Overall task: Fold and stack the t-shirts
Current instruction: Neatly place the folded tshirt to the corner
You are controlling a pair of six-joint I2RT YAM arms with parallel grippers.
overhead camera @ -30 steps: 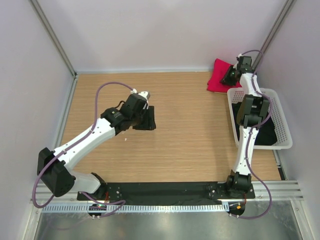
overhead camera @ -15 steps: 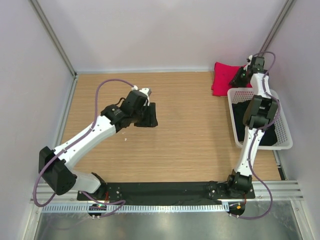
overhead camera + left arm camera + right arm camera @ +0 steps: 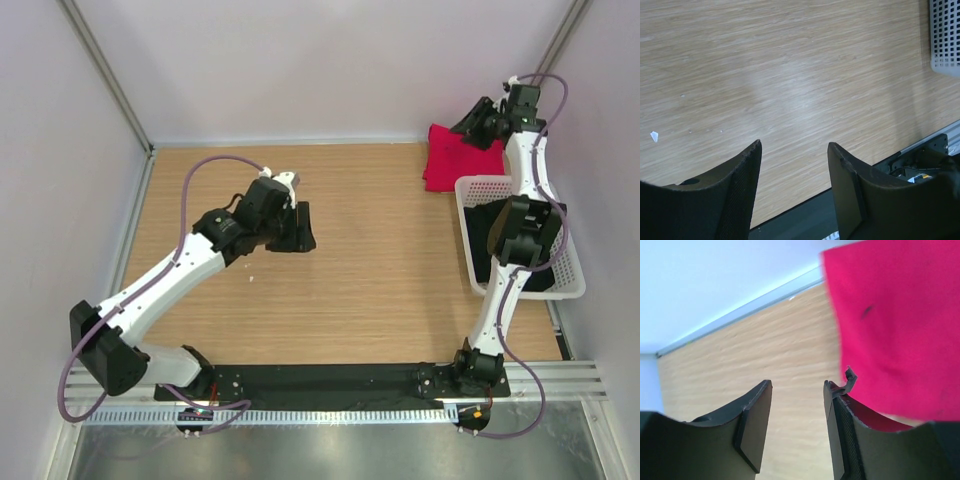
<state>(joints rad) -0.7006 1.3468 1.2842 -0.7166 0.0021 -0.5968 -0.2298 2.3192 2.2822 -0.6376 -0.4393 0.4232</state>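
Matt cloth t-shirt (image 3: pixel 447 158), wood-grain table (image 3: pixel 380 270)

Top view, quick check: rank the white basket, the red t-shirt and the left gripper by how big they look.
1. white basket: clearly the largest.
2. red t-shirt: smaller as seen, but partly covered, so its full extent is unsure.
3. left gripper: smallest, even though it is held above the table and so nearer the camera.

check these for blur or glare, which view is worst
Right wrist view: worst, the red t-shirt looks soft and smeared, likely motion blur. Left wrist view: sharp grain, with a pale sheen on the table. Top external view: crisp, evenly lit.
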